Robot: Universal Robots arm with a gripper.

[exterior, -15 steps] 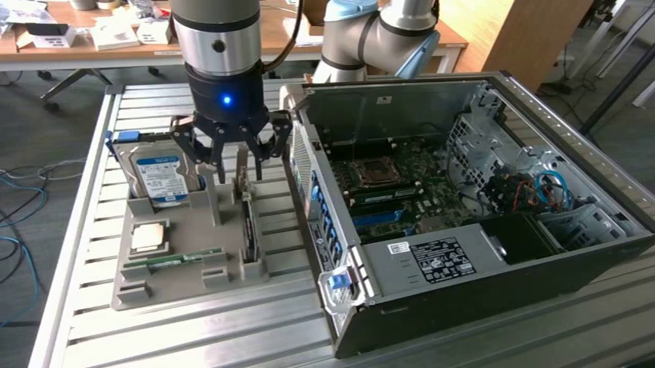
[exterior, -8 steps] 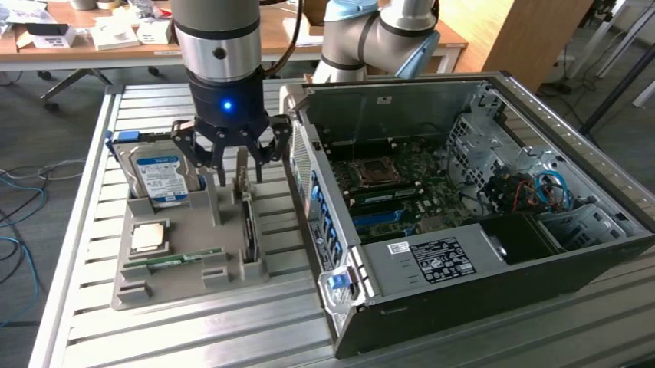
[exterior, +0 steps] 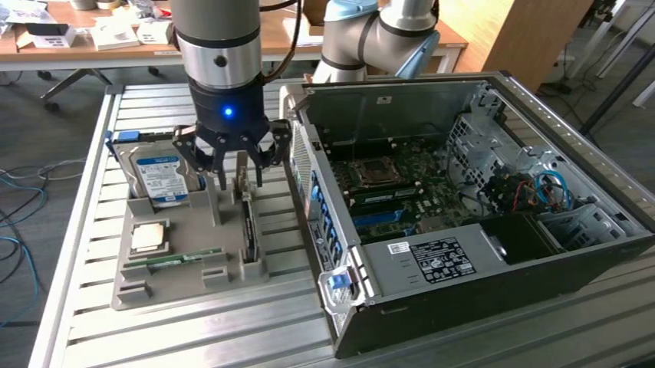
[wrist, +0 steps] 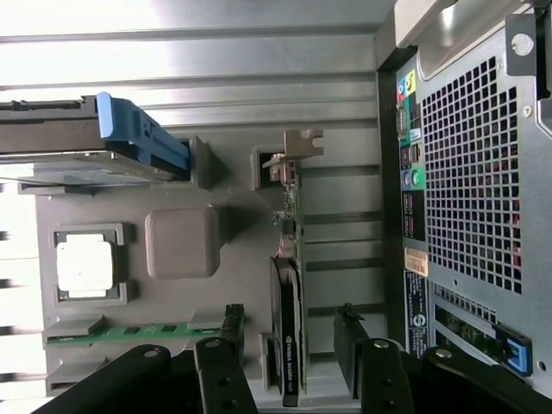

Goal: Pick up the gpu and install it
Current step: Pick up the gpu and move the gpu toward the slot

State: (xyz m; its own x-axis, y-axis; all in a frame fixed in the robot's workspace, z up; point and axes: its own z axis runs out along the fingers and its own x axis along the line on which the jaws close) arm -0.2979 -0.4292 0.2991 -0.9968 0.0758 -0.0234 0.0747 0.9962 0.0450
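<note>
Poised over a grey parts tray (exterior: 164, 291) on a slatted metal table (exterior: 205, 337), at the end of a silver robot arm (exterior: 218, 54) with a blue light on its wrist: jaws spread most of the way, nothing in their grip. Directly below, the gpu (exterior: 248, 226), standing on its long edge in a slot along the tray side nearest an open computer case (exterior: 440, 322), not yet lifted and not yet installed. Seen from the wrist with one black finger (wrist: 222, 371) to either side of the card's black fan block, both apart from it, and the silver end bracket at the card's far end, beside a notched post of the tray. Elsewhere on the tray: a boxy silver hard drive (exterior: 159, 180) with a blue-and-white label, propped upright at the far corner away from the case; a square processor chip (exterior: 149, 238) lying flat in its own recess; a thin green memory stick (exterior: 174, 259) laid in a narrow groove towards the tray's near edge. At the exterior view's right, just beside the tray, the case lying on its side with the panel off, exposing a green motherboard (exterior: 419, 165), a silver-grey power supply (exterior: 430, 257) with a white label, and red and blue cables (exterior: 553, 188) near the drive cage. Loops of blue cable (exterior: 15, 192) on the floor beyond the table at the exterior view's left.
</note>
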